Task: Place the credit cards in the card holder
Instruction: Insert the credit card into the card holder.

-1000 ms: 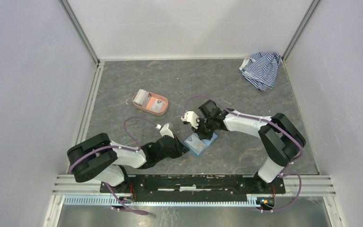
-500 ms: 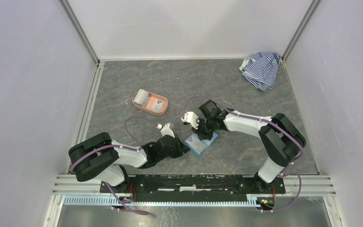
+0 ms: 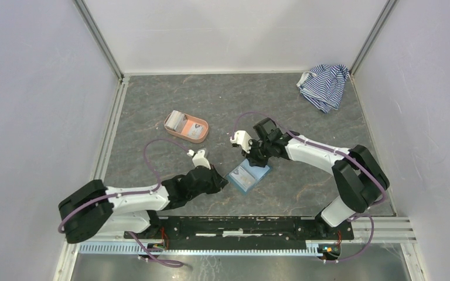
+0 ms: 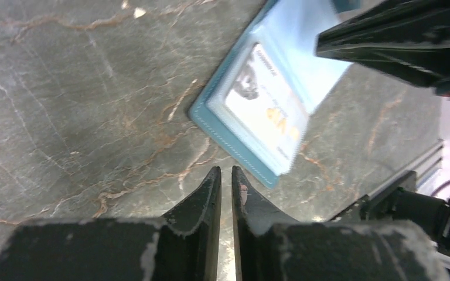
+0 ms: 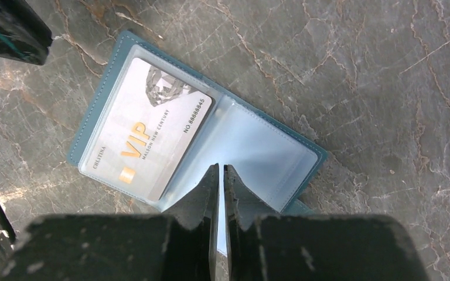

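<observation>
Biggest first: grey marbled table, left arm stretched low along the near edge, right arm reaching in from the other side. Striped cloth bunched up in the far right corner, nowhere near the action. Salmon pink tray left of centre, well apart from the wallet, apparently with more cards stacked at one end. Too small to count.

Then the card holder, lying open and flat between the two grippers, lighter blue inside facing up. Way more of it on show from above than a second ago, with the right gripper now shifted toward its far edge and the left gripper backed off to the near left, arm swung out wider. Whitish VIP card tucked into the clear sleeve nearer the left gripper, other sleeve empty.

Jaws on both sides pressed almost together, only a thin slit, nothing visibly pinched. Left tips just short of the wallet's edge, not touching. Right tips over the empty sleeve, can't tell whether touching.

Reads like one card seated and both arms backing off. Probably a trip to the tray next.
</observation>
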Controlling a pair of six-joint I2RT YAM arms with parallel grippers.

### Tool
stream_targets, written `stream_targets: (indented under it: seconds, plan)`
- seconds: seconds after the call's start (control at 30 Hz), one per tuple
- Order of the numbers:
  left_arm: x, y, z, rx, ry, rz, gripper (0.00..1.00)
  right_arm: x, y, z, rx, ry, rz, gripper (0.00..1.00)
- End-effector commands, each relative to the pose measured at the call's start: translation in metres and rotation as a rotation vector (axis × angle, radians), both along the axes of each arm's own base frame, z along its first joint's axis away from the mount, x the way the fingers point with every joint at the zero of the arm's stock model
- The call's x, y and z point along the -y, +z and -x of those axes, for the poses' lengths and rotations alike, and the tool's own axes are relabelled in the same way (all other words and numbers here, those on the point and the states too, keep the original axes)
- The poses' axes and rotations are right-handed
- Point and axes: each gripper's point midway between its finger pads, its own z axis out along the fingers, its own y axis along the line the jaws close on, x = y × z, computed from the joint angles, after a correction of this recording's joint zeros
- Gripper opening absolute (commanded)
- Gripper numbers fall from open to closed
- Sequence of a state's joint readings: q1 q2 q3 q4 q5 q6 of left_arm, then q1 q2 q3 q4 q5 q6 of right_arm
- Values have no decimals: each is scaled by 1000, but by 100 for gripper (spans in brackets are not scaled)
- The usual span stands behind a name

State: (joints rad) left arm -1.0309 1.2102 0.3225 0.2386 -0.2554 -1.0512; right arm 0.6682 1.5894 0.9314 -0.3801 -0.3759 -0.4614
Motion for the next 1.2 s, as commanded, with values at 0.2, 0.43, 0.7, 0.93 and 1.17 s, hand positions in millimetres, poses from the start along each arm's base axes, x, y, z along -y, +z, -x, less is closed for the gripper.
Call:
stream_targets:
  seconds: [0.2,0.43,0.7,0.93,1.17]
  plan:
    - [12,65,-17,230,-70,62,47,-21,13,31,-128,143,-144,14]
    - [4,103,-39,338,-60,50,69,-16,-13,29,-190,94,-78,14]
    - [-12,82,-25,289,-38,109,70,-13,-7,20,-127,67,-77,14]
    - [-19,66,-16,252,-12,158,70,-16,5,22,-118,91,-117,14]
    - [-11,58,-17,214,-12,172,63,-1,-10,6,-72,11,-36,13]
